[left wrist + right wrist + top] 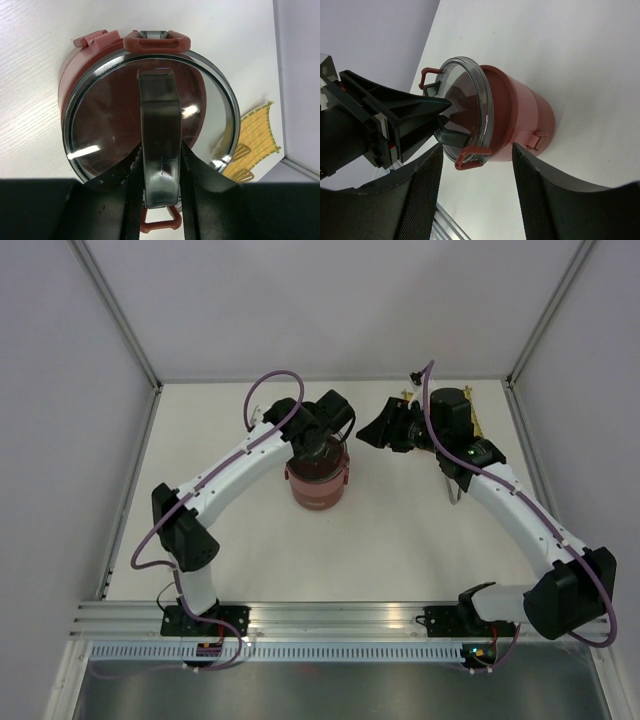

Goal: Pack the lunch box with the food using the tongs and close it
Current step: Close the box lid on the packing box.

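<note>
The left tool [160, 167] is clamping together on the dark arched handle [159, 115] of a clear round lid with a grey rim [75, 107]. The lid is held tilted and off-centre over the dark-red round stacked lunch box [318, 490], which is standing upright on the white table [400, 540] near its middle, just in front of the left arm. The lid is not fully seated. Two red loop clips [157, 42] are sticking out at opposite edges of the lid. The right tool [378, 432] is hovering just beside the lunch box on its right, its fingers [420, 200] standing wide apart and gripping nothing. A yellow woven mat [257, 132] is lying on the table beyond the lunch box.
</note>
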Controlling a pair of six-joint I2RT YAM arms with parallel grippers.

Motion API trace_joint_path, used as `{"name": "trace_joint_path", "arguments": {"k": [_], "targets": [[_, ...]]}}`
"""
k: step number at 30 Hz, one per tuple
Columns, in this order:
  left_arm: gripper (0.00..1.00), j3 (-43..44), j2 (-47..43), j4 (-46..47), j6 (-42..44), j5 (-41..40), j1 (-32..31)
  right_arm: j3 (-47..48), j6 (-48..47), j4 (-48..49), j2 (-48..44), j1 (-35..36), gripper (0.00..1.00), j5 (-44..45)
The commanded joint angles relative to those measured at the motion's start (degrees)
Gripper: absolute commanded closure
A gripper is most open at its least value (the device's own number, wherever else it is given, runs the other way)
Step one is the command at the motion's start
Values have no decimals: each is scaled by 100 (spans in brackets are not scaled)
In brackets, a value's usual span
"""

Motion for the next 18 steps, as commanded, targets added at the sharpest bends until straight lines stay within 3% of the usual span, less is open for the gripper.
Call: {"name": "trace_joint_path", "arguments": {"k": [1, 3, 5, 7, 17, 18], "targets": [[98, 79, 289, -1188, -113, 16, 38, -82, -66, 95, 97, 37, 36, 134], [96, 88, 298, -1188, -87, 60, 38, -108, -84, 103, 133, 46, 37, 143], [84, 88, 281, -1188, -69, 25, 47, -126, -119, 103, 203, 46, 36, 187], [66, 70, 263, -1188, -78, -37, 47, -100, -145, 103, 291, 46, 36, 204], [25, 702, 290, -1180, 291, -774, 161, 436, -391, -449, 607, 46, 36, 582], [18, 799, 168, -1119, 518, -845, 239, 532, -400, -729, 668, 46, 36, 608]]}}
